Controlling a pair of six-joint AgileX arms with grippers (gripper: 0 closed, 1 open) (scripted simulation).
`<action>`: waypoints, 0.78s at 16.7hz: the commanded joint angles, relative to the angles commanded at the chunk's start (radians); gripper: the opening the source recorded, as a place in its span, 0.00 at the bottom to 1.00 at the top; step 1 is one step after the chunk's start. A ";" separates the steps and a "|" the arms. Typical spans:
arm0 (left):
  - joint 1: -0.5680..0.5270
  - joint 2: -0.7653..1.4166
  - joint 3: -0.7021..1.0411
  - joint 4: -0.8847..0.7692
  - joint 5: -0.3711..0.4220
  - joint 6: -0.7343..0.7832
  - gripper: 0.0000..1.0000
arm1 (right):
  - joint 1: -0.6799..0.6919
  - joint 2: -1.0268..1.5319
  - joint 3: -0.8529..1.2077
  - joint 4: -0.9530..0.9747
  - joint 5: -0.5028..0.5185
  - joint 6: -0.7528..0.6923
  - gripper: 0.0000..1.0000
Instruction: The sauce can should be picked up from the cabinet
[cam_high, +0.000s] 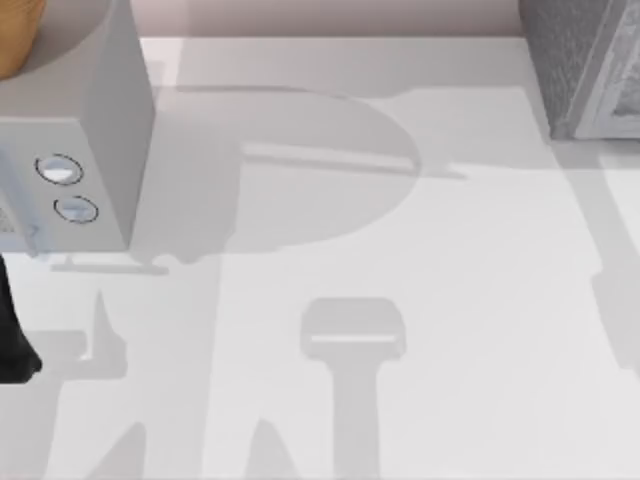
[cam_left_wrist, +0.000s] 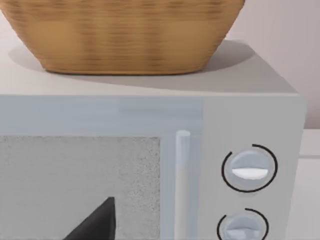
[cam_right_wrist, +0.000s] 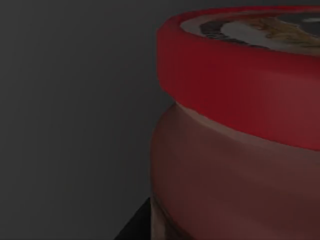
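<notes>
1. Claw state, right arm: cannot tell. A dark finger tip (cam_right_wrist: 137, 222) shows just beside the lower wall of the sauce can (cam_right_wrist: 240, 150); whether it touches the can, and whether the can is held, cannot be read.
2. Sauce can location: directly ahead of the right claw and very close, upright, in a dim grey space judged to be the inside of the cabinet (cam_high: 585, 65).
3. Step in hand, as judged: seat the fingers on the can body below the red rim, one to each side, then close squarely so the can does not tip.
4. Withdrawal: draw straight back out of the cabinet before lifting; its walls stand near the claw.
5. Open room: the bench (cam_high: 400, 250) between the cabinet and the light-grey box (cam_high: 85, 150) lies bare.
6. Left arm: parked facing the box, with a wicker basket (cam_left_wrist: 125, 35) on top and two dials (cam_left_wrist: 249, 168); a dark part (cam_left_wrist: 97, 222) of its claw shows, state unreadable.
</notes>
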 joint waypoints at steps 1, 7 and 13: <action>0.000 0.000 0.000 0.000 0.000 0.000 1.00 | 0.000 0.000 0.000 0.000 0.000 0.000 0.00; 0.000 0.000 0.000 0.000 0.000 0.000 1.00 | 0.002 0.000 0.000 0.000 0.000 0.002 0.00; 0.000 0.000 0.000 0.000 0.000 0.000 1.00 | 0.021 -0.160 -0.056 -0.064 0.041 0.006 0.00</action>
